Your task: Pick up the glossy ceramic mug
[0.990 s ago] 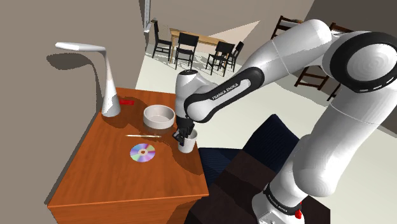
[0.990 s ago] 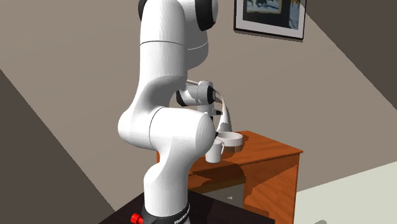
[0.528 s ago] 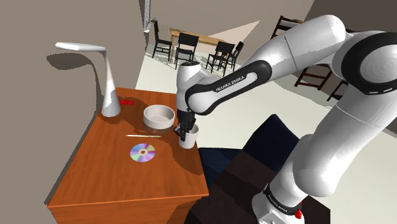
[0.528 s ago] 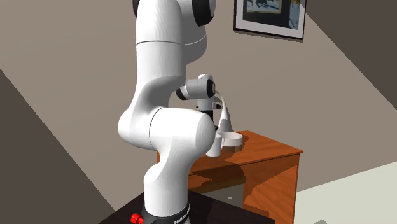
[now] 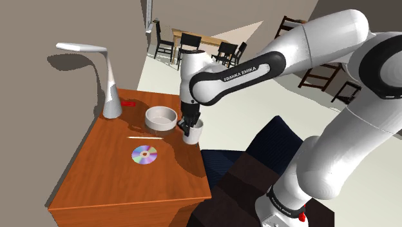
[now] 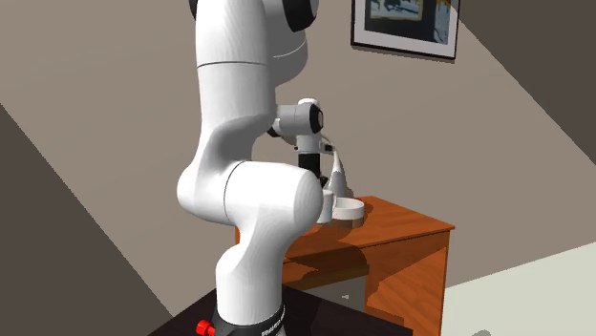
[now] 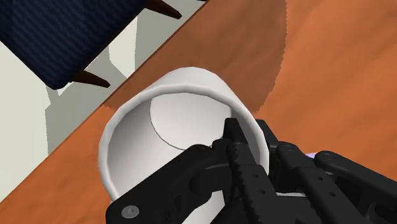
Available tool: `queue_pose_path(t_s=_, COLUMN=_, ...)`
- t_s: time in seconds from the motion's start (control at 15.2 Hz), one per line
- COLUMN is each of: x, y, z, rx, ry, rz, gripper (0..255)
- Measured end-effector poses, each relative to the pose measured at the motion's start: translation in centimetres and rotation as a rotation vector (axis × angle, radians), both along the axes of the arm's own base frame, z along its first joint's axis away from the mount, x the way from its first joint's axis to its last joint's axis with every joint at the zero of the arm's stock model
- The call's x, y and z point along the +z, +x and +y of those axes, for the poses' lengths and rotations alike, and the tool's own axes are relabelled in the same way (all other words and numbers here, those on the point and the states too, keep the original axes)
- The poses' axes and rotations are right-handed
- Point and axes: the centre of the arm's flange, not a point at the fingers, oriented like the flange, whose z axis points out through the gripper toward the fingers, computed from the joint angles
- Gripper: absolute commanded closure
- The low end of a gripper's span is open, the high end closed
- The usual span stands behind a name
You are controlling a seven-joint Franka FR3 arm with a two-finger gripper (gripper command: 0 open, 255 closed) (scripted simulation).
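A home: a pale wooden dining table (image 5: 201, 37) ringed by black chairs (image 5: 189, 48) stands in the far room, a dark-framed picture (image 6: 406, 24) hangs on the wall, and a navy upholstered seat (image 5: 280, 138) sits beside the orange-brown wooden table (image 5: 109, 169).

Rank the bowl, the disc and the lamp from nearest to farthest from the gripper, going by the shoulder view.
1. Bowl: just to the shoulder view's left of the gripper, which clasps the white mug.
2. Disc: lower left, mid-way along the table.
3. Lamp: far left, at the back corner.
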Motion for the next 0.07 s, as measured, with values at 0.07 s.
queue_pose_path(t_s=0.07, x=0.33, y=0.06, z=0.0, rx=0.0, ry=0.0, rz=0.0, gripper=255)
